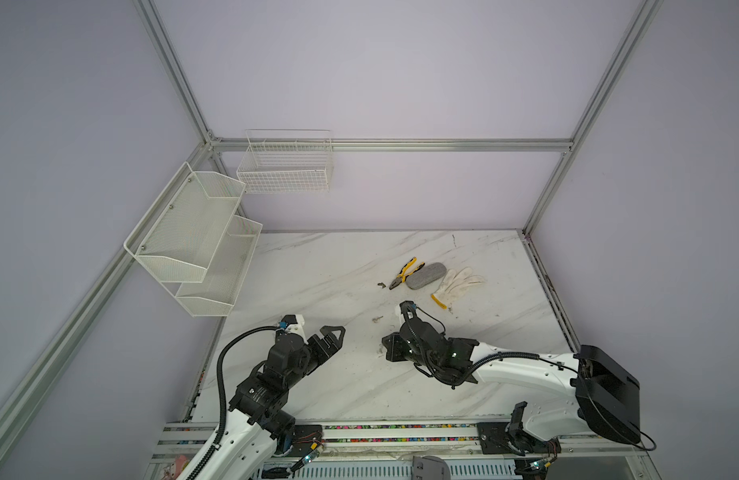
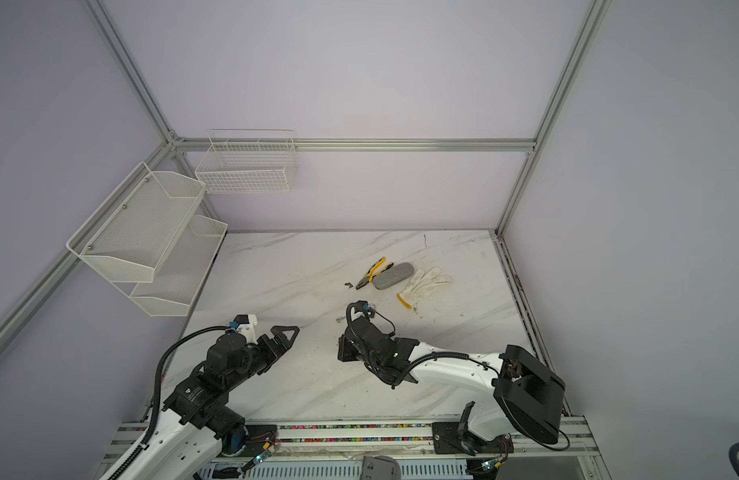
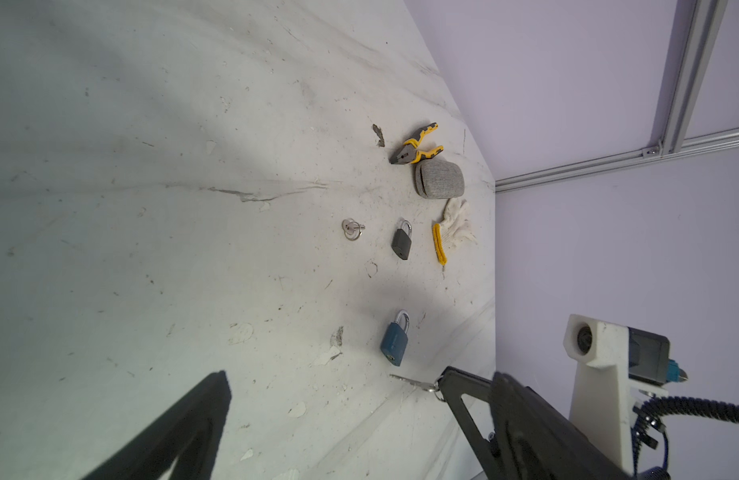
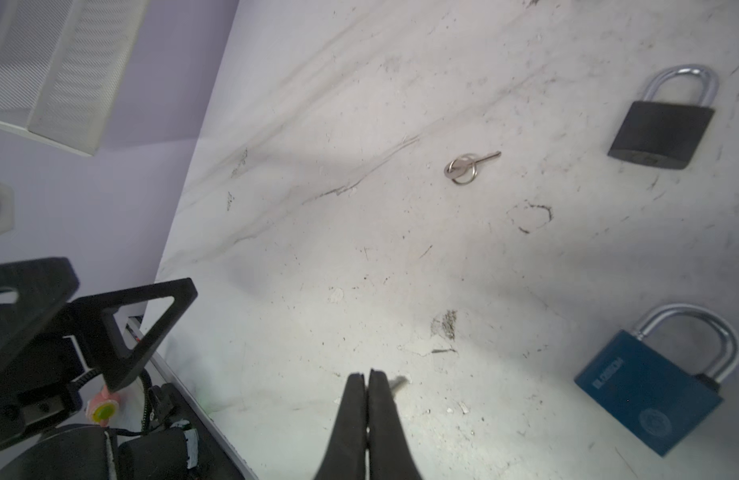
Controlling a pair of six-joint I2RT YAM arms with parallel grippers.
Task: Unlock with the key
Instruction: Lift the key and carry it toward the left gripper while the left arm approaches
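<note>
My right gripper (image 4: 367, 374) is shut on a small silver key (image 3: 413, 382); its blade sticks out past the fingertips toward a blue padlock (image 3: 394, 338) lying flat nearby (image 4: 650, 390). A black padlock (image 4: 660, 133) lies farther off, its shackle closed. A second key on a ring (image 4: 467, 166) lies loose on the table (image 1: 377, 319). My left gripper (image 1: 334, 343) hovers open and empty over the table, to the left of the right gripper (image 1: 386, 347). In both top views the right arm hides the blue padlock.
Yellow-handled pliers (image 1: 406, 272), a grey pouch (image 1: 426, 275) and a white work glove (image 1: 459, 282) lie behind the right arm. A two-tier mesh shelf (image 1: 193, 237) and a wire basket (image 1: 286, 166) hang on the left walls.
</note>
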